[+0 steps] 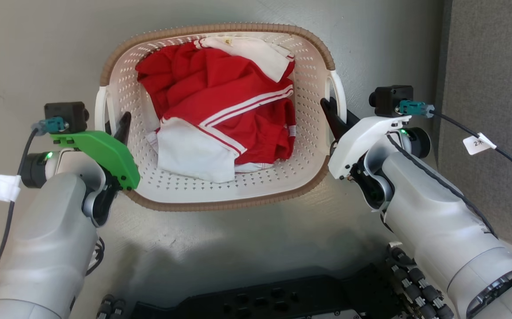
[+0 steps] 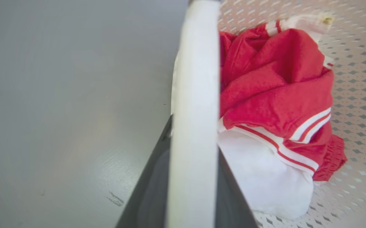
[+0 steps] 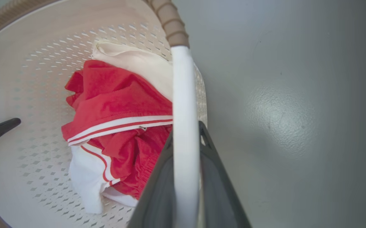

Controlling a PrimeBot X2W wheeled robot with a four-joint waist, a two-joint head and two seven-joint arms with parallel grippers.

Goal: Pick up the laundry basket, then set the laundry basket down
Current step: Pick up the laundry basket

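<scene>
Crumpled red fabric garment with white stripes [image 1: 220,88] bunched against a white cloth [image 1: 193,153]; glossy grey floor [image 1: 38,53] meets grey upholstery [image 1: 490,53] rightward

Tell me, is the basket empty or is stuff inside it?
Not empty. The laundry basket holds crumpled red and white clothes piled in its middle, and bare perforated floor shows around them.

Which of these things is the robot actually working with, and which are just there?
In the job: laundry basket; left claw and right claw, both gripping it.
Just there: red and white clothes inside it; grey floor; paper tag.
</scene>
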